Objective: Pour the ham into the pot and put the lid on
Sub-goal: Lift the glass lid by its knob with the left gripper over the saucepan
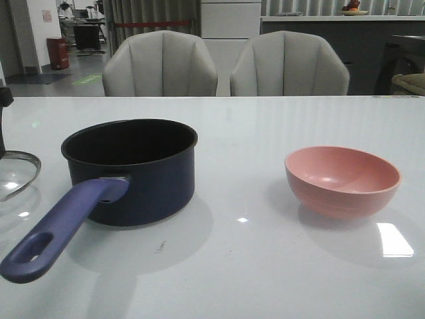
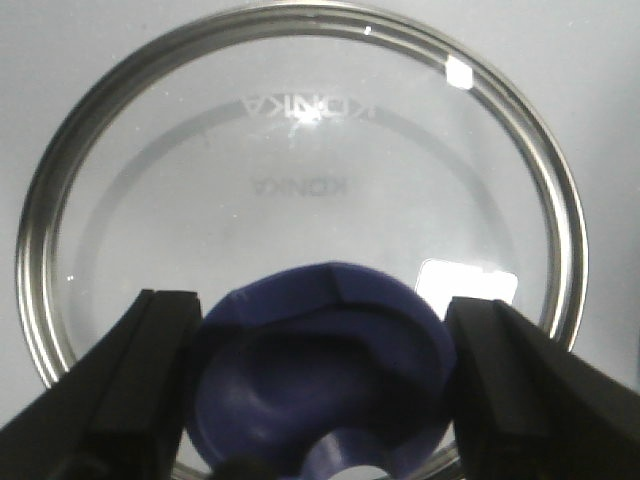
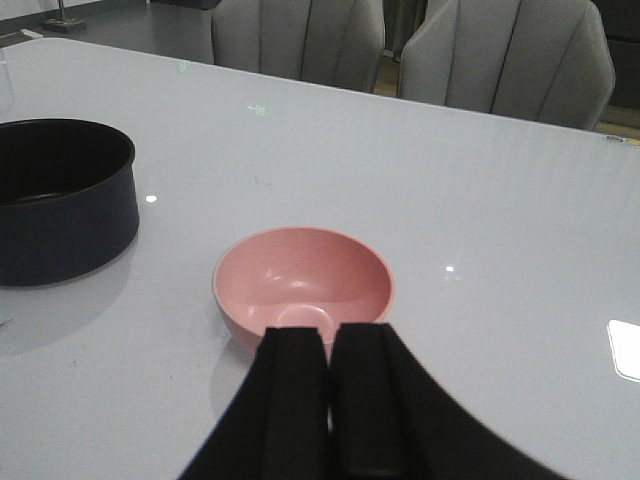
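Fingers of the left gripper (image 2: 318,400) are closed on either side of the lid's blue-purple knob (image 2: 320,360), gripping it. Seen from the left wrist, the glass lid (image 2: 300,170) is held just above the white table (image 2: 40,60) by the gripper, its metal rim ringing clear glass with a mirrored brand word printed on it. In the front view only an edge of this lid (image 1: 14,174) shows, to the left of the pot (image 1: 133,169) and apart from it.

Right gripper (image 3: 328,400) fingers are pressed together with nothing between them, hanging just on the robot's side of the pink bowl (image 3: 302,285). The bowl's inside shows smooth and pink, with no ham chunks visible in it in either view. That bowl (image 1: 342,179) sits upright to the right of the pot, well apart from it.

Dark navy and upright, the pot stands uncovered on the table, its long purple-blue handle (image 1: 56,229) reaching toward the robot and slightly left, with a hole at its end. Its interior looks dark, and the ham cannot be made out inside. Beyond the pot, past the table's far edge, two grey chairs (image 1: 159,66) stand side by side.
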{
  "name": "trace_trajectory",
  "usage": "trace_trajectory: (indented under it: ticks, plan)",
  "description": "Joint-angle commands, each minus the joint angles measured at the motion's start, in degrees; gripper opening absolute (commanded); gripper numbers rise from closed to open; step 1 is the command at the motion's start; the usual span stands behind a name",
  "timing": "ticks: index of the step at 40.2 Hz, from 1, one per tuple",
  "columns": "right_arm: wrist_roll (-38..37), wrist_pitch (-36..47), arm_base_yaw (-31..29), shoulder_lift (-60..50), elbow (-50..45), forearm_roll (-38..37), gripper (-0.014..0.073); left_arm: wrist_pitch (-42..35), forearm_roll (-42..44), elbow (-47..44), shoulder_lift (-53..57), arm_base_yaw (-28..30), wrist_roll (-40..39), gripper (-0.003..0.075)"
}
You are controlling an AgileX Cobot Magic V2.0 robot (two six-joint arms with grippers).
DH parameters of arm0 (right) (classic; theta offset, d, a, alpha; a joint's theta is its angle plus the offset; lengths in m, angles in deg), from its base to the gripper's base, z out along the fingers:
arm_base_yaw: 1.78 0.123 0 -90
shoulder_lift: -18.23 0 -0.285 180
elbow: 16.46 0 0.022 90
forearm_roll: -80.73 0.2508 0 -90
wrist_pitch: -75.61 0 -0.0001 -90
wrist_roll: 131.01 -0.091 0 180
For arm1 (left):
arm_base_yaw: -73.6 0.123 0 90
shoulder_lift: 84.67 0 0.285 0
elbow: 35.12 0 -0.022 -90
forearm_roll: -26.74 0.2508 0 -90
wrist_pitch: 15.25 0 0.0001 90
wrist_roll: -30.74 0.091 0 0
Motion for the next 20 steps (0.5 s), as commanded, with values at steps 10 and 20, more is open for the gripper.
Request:
trace_trajectory:
  ticks: [10, 20]
  plan:
    - [0.2, 4.5, 0.1, 0.5, 1.5, 0.6, 0.0157, 6.8, -1.2, 15.6, 4.5, -1.9, 1.4, 0.0351]
    - [0.2, 4.5, 0.1, 0.5, 1.5, 0.6, 0.0157, 11.6, -1.3, 25.4, 4.4, -12.3, 1.4, 0.0351]
